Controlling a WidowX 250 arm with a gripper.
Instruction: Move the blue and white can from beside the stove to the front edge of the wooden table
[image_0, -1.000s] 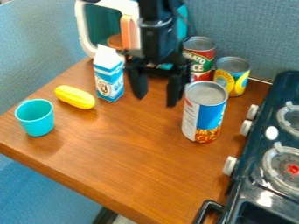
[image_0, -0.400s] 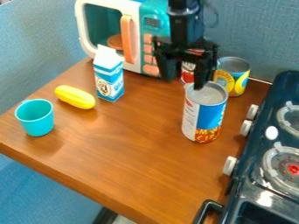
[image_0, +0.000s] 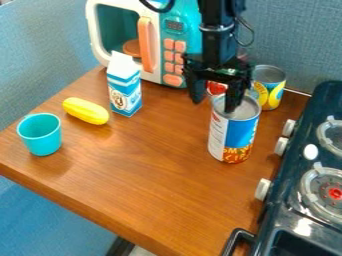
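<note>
The black gripper (image_0: 214, 103) hangs open at the upper middle of the camera view, pointing down. Its right finger overlaps the top of the tall blue-and-white can (image_0: 232, 135); whether they touch I cannot tell. Nothing is between the fingers. Behind the gripper stands a red can (image_0: 216, 88), mostly hidden by it. A can with a yellow-and-blue label (image_0: 270, 92) is at its right. The blue-and-white milk carton (image_0: 125, 90) stands upright to the left, beside a yellow toy vegetable (image_0: 86, 111). A teal cup (image_0: 41, 139) stands upright near the left edge.
The wooden table (image_0: 147, 185) carries these things. A toy microwave (image_0: 127, 30) with an orange handle stands at the back left. Along the right side is a dark toy stove (image_0: 304, 200) with white knobs and a black handle at the front. A blue-grey wall rises behind.
The gripper has moved right, from beside the carton to the tall can, uncovering the microwave's buttons and covering most of the red can. The things on the table have not moved.
</note>
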